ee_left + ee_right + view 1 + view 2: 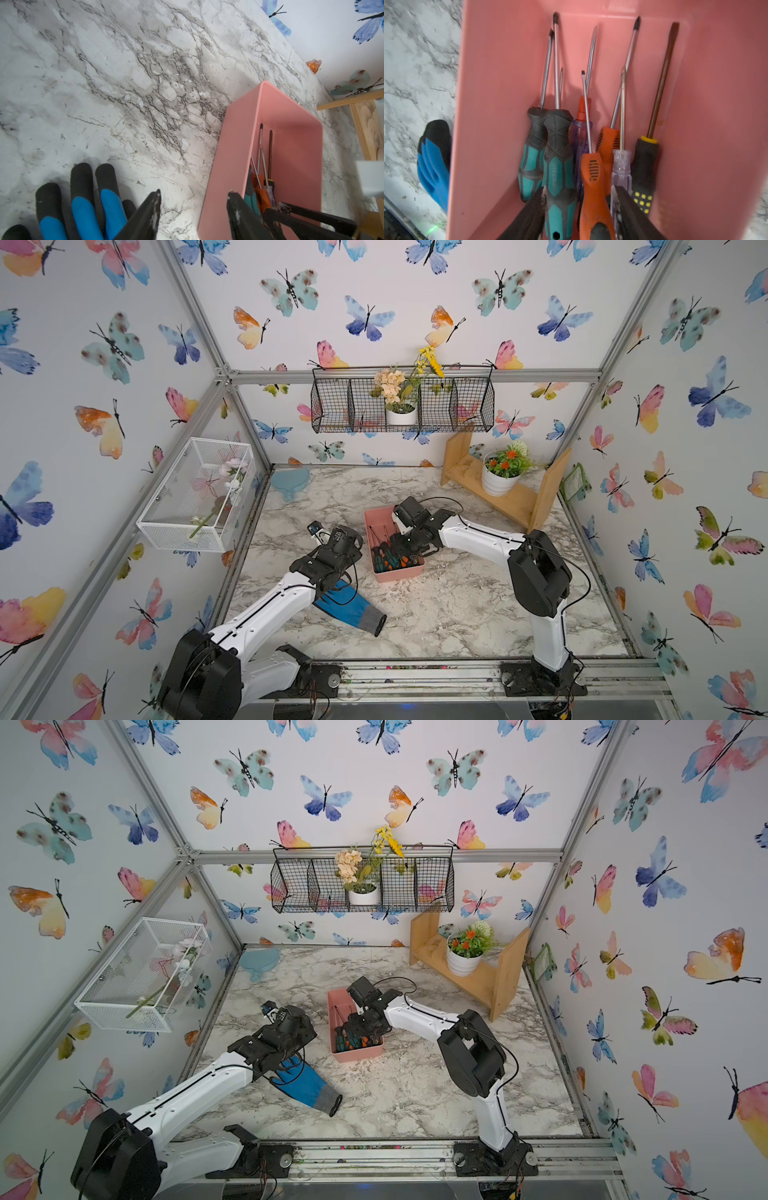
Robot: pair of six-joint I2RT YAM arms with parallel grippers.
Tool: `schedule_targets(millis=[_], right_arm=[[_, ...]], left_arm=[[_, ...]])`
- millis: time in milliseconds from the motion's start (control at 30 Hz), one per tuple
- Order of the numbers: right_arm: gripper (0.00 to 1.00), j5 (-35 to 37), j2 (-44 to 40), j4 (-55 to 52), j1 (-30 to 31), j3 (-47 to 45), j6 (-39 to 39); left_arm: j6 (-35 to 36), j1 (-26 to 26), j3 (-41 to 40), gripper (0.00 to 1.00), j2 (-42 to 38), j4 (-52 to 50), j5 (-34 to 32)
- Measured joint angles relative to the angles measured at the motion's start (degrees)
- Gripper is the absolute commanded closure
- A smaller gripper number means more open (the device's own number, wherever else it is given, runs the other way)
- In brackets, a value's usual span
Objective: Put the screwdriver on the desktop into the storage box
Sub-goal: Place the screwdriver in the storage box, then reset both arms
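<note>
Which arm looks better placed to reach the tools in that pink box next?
The right one, probably. The right gripper hangs over the storage box, jaws open astride the handles of the screwdrivers. The left gripper, also open, is outside the box wall, above the desktop near the blue glove.

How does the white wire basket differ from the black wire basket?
The white wire basket is fine mesh, undivided; the black wire basket has a coarser grid and dividers. The white one holds a loose flower, the black one a white pot of flowers. The white one hangs on a side wall, the black one on the back wall. Both are wall-mounted.
</note>
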Motion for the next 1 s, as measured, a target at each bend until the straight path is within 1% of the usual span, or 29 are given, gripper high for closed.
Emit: schedule_targets(millis=[67,167,267,300,367,400,433,467,500,533,567,633,700,733,800,867,1000], right_arm=[[0.35,1.8,-5.1,2.7,0.0,-4.5,-0.6],[0.33,6.9,-17.6,9.3,0.0,-13.8,-2.1],[0.26,15.3,-30.8,17.7,-0.7,-22.3,-4.0],[0.21,18.6,-34.4,20.7,-1.2,-24.9,-4.7],[0.16,26.0,-39.9,26.2,-3.2,-30.2,-5.2],[0.14,30.2,-41.9,28.7,-5.3,-33.2,-4.8],[0.12,33.1,-42.9,30.2,-8.7,-35.9,-3.4],[0.11,34.6,-43.0,31.1,-12.2,-37.8,-2.4],[0.09,36.0,-42.4,32.2,-16.7,-40.0,-1.4],[0.03,37.4,-41.1,33.1,-21.3,-42.1,-0.5],[0.00,38.8,-39.8,33.8,-24.8,-43.7,-0.4],[0.03,40.9,-35.2,36.1,-30.5,-46.8,-1.6],[0.02,41.2,-31.1,39.3,-32.5,-48.4,-3.6],[0.02,40.2,-28.9,40.7,-33.1,-48.6,-5.0],[0.02,38.5,-26.1,45.2,-33.8,-48.9,-8.4],[0.02,37.2,-25.5,51.5,-33.9,-50.0,-11.2],[0.02,35.9,-25.7,62.6,-33.9,-52.6,-17.1]], left_arm=[[0.3,1.1,0.0,0.34,-0.3,0.0,0.0],[1.0,3.3,0.0,0.28,-1.4,0.0,-0.2],[2.3,5.5,-0.1,0.20,-2.8,0.5,-1.1],[2.9,6.5,-0.4,0.20,-3.4,1.1,-1.8],[4.6,8.2,-1.4,0.19,-4.9,2.8,-3.4],[5.9,9.0,-2.3,0.18,-5.7,4.2,-4.6],[7.0,9.6,-3.1,0.18,-6.4,5.6,-5.7],[8.2,10.1,-3.7,0.16,-6.9,6.7,-6.8],[9.9,10.8,-4.3,0.12,-7.2,8.5,-8.2],[11.5,11.5,-4.7,0.08,-7.2,9.9,-9.0],[13.8,12.2,-5.1,0.06,-7.2,11.8,-9.9],[19.5,13.4,-6.1,0.01,-7.1,16.6,-12.1],[25.2,14.3,-8.2,0.00,-7.1,22.3,-13.7],[28.7,14.8,-10.1,0.00,-6.9,25.9,-14.2],[33.3,15.5,-13.2,0.01,-6.0,30.9,-15.0],[37.7,16.7,-16.2,0.01,-4.0,35.0,-15.5],[42.2,19.3,-20.3,0.01,0.0,41.9,-15.9]])
